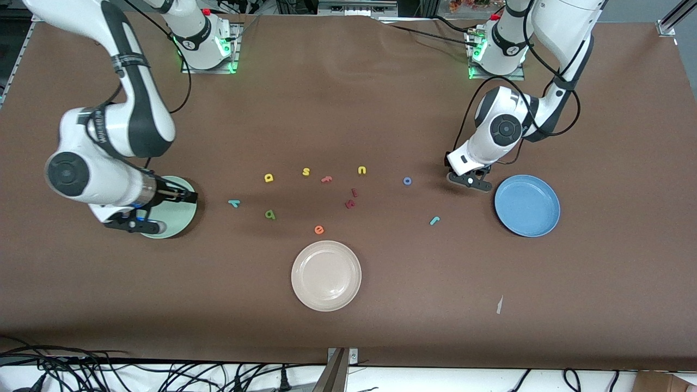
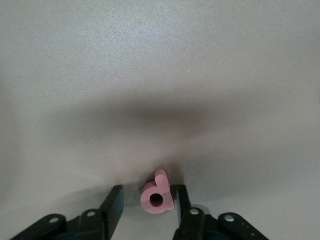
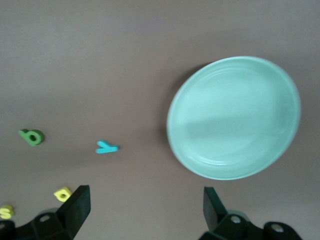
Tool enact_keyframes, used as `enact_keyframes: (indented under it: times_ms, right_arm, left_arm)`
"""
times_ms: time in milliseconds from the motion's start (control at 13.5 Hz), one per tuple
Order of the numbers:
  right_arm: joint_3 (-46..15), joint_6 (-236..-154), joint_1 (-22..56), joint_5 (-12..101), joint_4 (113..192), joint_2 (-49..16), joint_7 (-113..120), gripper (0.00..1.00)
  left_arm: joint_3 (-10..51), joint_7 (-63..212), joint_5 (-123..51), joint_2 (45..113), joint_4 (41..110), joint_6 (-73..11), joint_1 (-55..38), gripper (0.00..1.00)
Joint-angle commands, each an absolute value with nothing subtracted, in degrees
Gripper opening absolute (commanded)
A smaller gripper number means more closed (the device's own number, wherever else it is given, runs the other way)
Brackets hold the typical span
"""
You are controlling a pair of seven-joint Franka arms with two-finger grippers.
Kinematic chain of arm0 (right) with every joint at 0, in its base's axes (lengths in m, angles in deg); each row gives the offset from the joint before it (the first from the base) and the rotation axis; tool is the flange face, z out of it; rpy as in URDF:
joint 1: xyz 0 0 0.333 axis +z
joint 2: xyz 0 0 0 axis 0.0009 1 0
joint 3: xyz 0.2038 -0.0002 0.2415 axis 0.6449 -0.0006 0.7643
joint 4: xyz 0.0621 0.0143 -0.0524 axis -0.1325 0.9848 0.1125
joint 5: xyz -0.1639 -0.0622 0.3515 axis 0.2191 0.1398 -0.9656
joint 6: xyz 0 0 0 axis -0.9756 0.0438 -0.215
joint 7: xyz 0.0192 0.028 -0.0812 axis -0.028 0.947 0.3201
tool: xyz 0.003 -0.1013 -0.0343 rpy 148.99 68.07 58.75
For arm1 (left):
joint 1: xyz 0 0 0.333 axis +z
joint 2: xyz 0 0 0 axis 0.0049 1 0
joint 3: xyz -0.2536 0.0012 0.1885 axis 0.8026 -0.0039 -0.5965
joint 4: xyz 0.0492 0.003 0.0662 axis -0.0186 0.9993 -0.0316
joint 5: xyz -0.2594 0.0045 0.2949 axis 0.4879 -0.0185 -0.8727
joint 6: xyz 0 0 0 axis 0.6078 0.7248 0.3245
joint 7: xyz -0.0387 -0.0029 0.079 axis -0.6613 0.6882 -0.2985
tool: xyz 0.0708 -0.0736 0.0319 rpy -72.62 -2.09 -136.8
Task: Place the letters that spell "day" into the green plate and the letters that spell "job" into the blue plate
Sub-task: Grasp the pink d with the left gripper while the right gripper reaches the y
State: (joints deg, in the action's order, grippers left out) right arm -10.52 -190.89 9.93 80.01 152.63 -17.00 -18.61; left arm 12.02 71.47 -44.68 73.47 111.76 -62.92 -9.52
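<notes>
My left gripper [image 1: 469, 182] is down at the table beside the blue plate [image 1: 527, 206]. A salmon bowl-and-stem letter [image 2: 157, 194] lies between its fingers [image 2: 146, 192]. One finger touches the letter and a gap shows at the other. The blue "o" [image 1: 407, 181] and the teal "j" [image 1: 434, 220] lie on the table nearby. My right gripper [image 1: 133, 220] hangs open and holds nothing, by the edge of the green plate [image 1: 177, 218]. The teal "y" [image 1: 234, 203], the dark green letter [image 1: 270, 215] and the yellow letter with a bowl [image 1: 268, 177] lie toward the table's middle.
A cream-white plate [image 1: 326, 275] sits nearer the front camera, mid-table. Loose around the middle are a yellow "s" [image 1: 306, 172], a yellow "u" [image 1: 361, 170], an orange "e" [image 1: 319, 230], a reddish letter [image 1: 326, 179] and dark red letters [image 1: 350, 203]. A paper scrap [image 1: 499, 305] lies near the front.
</notes>
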Motion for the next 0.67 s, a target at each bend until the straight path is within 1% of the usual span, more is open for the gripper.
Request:
enact_keyframes:
  times_ms: [0, 74, 148, 297, 445, 594]
  right_arm:
    - [-8.2, -195.3, 9.9, 79.4, 156.8, -18.3, -20.6, 1.0]
    - [-7.4, -198.0, 10.0, 79.4, 158.7, -18.3, -20.8, 1.0]
    - [-6.5, -201.8, 10.1, 79.4, 161.8, -18.5, -21.3, 1.0]
    - [-5.1, -208.2, 10.1, 79.4, 166.8, -19.2, -21.6, 1.0]
    - [-5.0, -211.7, 10.3, 79.6, 169.7, -19.2, -21.6, 1.0]
    - [-5.0, -219.3, 10.6, 80.0, 174.6, -19.0, -21.5, 1.0]
  left_arm:
    - [12.0, 71.7, -44.6, 74.0, 112.1, -64.7, -10.0, 0.19]
    - [12.0, 71.5, -44.8, 73.4, 112.1, -64.5, -9.8, 0.11]
    - [12.0, 71.3, -44.8, 72.7, 112.0, -64.2, -9.6, 0.05]
    - [12.0, 71.1, -44.9, 70.1, 111.9, -62.8, -8.7, 0.05]
    - [12.0, 70.8, -45.2, 65.1, 111.3, -57.5, -5.8, 0.05]
    - [12.0, 65.2, -45.2, 61.7, 111.2, -55.5, -1.7, 0.05]
